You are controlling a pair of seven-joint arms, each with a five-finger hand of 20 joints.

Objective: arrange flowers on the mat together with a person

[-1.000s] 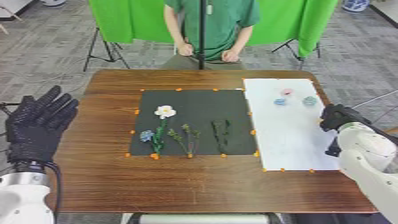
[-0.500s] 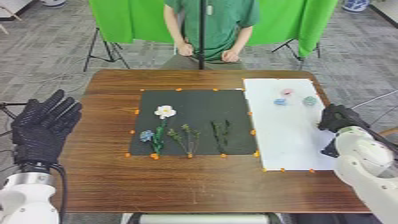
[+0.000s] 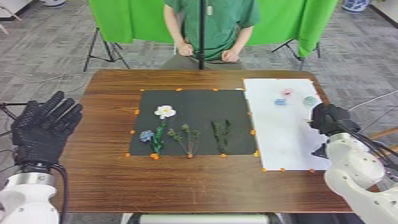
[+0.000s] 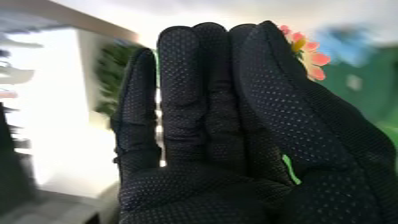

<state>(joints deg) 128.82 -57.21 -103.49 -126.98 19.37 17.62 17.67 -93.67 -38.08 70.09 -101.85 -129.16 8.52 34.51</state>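
My right hand [image 3: 329, 120] is over the right edge of the white sheet [image 3: 289, 135], just below the pale green flower [image 3: 310, 101]. In the right wrist view my right hand [image 4: 209, 125] has straight fingers, with a pink flower [image 4: 306, 55] and a blurred blue one [image 4: 345, 44] beyond the thumb. A pink flower [image 3: 287, 92] and a small blue one [image 3: 280, 101] lie on the sheet. The black mat [image 3: 191, 97] holds a white flower [image 3: 165, 111], a blue flower [image 3: 147, 135], budded stems [image 3: 187, 140] and leafy stems [image 3: 221, 136]. My left hand [image 3: 43, 131], fingers straight, is left of the mat.
Orange tabs line the edges of mat and sheet on the brown wooden table [image 3: 178, 190]. A person sits at the far side, hands low by the table edge, not touching the flowers. A dark vertical pole [image 3: 202, 35] rises in front of the person.
My right hand has moved a little left, farther over the white sheet's right edge. The left hand has shifted slightly right and lower. The flowers have not moved.
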